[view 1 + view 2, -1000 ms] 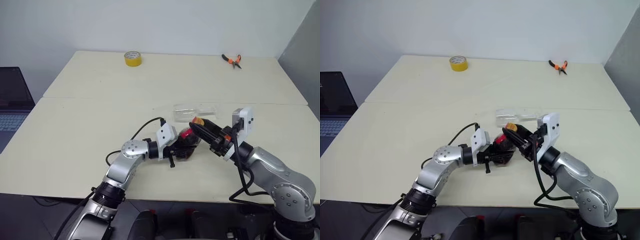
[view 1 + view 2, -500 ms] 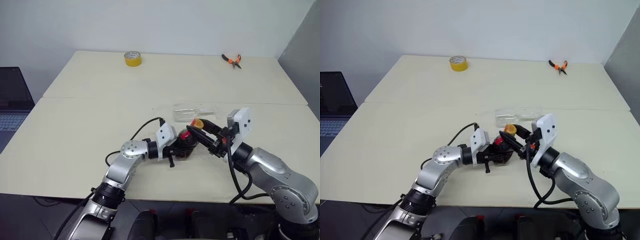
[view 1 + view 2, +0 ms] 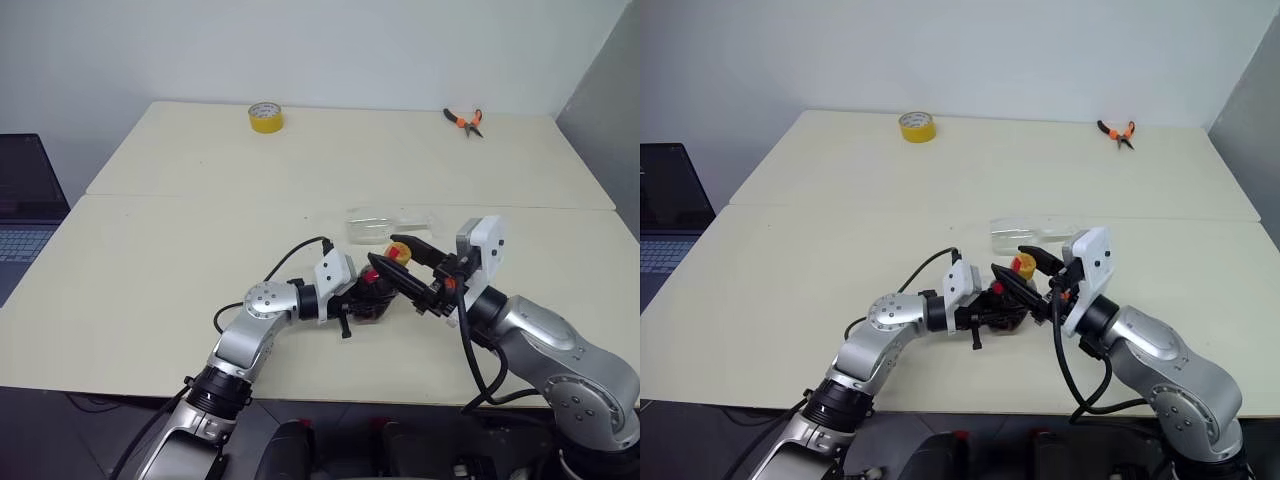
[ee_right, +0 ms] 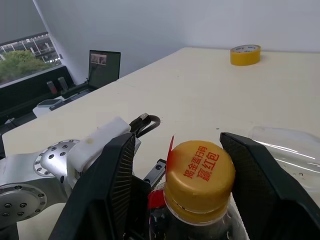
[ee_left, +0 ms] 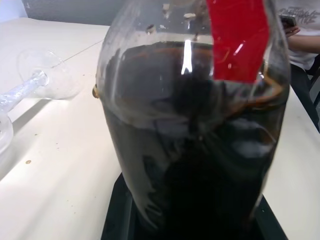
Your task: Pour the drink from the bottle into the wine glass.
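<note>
Left gripper (image 3: pixel 352 300): pinched on the body of the bottle (image 3: pixel 375 292), holding it upright above the middle of the near part of the surface (image 3: pixel 150 260); unchanged from a second ago.

Bottle: dark drink (image 5: pixel 200 165) fills most of it; the yellow-orange cap (image 4: pixel 200 167) is on.

Right gripper (image 4: pixel 192 175): a second ago its fingers were closed on the cap; now they stand spread, one on each side of it, not touching. Judgement: this looks like a release between turns of unscrewing, so the cap likely needs another grip and twist before pouring.

Wine glass (image 3: pixel 385 222): lying on its side just beyond the bottle, same place as before; it must be stood upright first.

Far items: tape roll (image 3: pixel 265 117), pliers (image 3: pixel 464 121).
</note>
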You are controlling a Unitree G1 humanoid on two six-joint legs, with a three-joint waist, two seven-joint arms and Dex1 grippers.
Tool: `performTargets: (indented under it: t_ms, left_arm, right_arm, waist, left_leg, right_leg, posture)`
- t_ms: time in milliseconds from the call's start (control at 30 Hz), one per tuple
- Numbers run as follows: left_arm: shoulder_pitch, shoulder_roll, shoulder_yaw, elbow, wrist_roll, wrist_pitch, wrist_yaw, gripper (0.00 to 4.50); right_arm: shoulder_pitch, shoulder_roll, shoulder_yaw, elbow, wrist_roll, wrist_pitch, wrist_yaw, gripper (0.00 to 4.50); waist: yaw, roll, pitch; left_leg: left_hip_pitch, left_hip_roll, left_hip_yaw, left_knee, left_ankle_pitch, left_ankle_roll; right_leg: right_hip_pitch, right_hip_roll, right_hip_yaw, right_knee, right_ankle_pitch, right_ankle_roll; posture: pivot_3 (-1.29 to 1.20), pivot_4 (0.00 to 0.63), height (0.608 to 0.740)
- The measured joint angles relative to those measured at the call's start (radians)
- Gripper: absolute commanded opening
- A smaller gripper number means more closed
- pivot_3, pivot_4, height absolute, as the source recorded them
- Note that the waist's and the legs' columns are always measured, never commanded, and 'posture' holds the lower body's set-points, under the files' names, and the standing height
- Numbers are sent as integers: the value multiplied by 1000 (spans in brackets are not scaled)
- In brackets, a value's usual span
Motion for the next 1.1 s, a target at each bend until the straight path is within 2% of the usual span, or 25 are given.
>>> performTargets:
  t_ms: [733,1033,1100]
  left_arm:
    - [0,-6,-10,19,4,0,1,686]
    - [-1,-5,-10,20,4,0,2,683]
    - [-1,-5,-12,21,4,0,-1,683]
  right_arm:
    - [92,-86,-53,-25,-21,-12,1,2875]
    - [164,-98,-154,-41,35,-19,21,2875]
    - [209,-132,-200,-45,63,-19,38,2875]
  waist:
    - [1,0,0]
    - [1,0,0]
    - [3,0,0]
  left_leg:
    - [0,0,0,0,0,0]
    - [0,0,0,0,0,0]
    - [-1,-1,0,0,0,0]
  right_leg:
    - [0,0,0,0,0,0]
    - [0,0,0,0,0,0]
    - [0,0,0,-1,0,0]
  posture:
    - [0,150,740]
    - [0,150,740]
    - [0,150,740]
